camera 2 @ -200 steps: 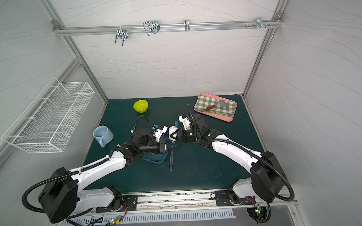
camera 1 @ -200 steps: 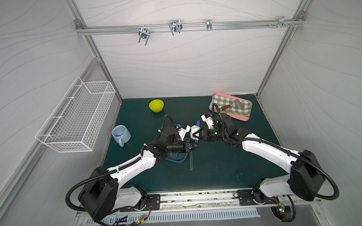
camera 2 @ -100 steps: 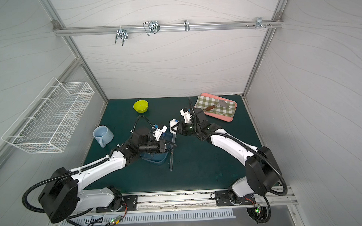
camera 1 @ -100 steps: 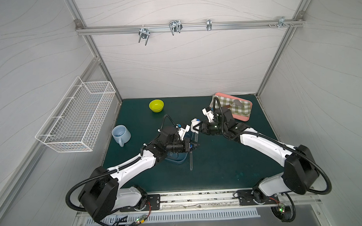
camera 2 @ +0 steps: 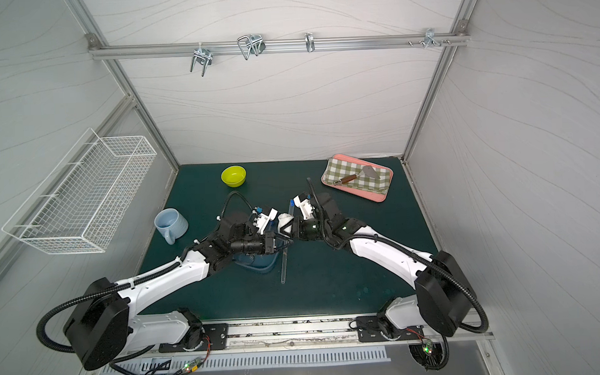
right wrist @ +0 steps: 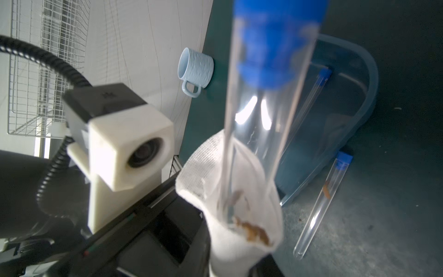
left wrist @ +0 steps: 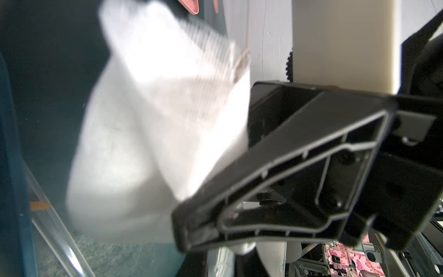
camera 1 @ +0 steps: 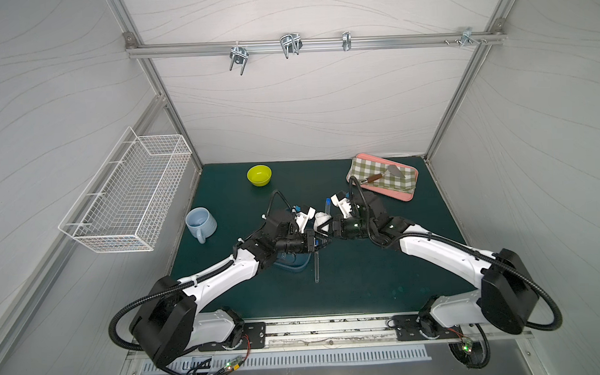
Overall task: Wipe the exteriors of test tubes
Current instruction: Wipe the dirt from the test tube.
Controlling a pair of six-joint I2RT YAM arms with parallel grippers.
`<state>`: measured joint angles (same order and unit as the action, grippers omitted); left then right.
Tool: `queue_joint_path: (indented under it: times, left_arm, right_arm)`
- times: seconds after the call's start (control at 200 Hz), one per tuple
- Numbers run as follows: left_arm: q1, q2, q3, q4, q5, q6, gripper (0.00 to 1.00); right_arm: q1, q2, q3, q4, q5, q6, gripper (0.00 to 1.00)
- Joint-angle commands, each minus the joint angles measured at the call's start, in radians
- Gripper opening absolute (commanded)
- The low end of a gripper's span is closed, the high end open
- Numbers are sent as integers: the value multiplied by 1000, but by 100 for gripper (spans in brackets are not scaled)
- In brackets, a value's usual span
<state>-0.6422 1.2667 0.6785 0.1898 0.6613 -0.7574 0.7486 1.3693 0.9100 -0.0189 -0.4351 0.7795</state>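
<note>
R gripper is clamped tight on a white cloth, which bunches up just past its tips. L gripper meets it tip to tip & grips a tube by the lower end. The tube sticks out from its jaws, blue cap at the far end, round end buried in the cloth w/ brown smears. Under the L gripper sits a blue bin w/ a 2nd tube inside. A 3rd tube, orange mark on it, lies on the mat just beside the bin, below both grippers' tips.
</note>
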Motion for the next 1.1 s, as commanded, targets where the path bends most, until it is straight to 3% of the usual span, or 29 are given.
queue_joint_path:
  times: [0.0, 0.375, 0.84, 1.095]
  left_arm:
    - [6, -2, 49, 65, 7, 1, 3]
    - [6, -21, 43, 63, 3, -2, 3]
    - [10, -17, 38, 67, 0, -4, 3]
    - [9, -26, 27, 69, 2, -11, 3]
  right_arm:
    - [-9, 8, 27, -19, 36, -5, 23]
    - [-93, 125, 182, -22, -30, -62, 23]
    - [17, -2, -2, 15, 59, 13, 23]
    - [-62, 94, 159, -29, 1, -65, 23]
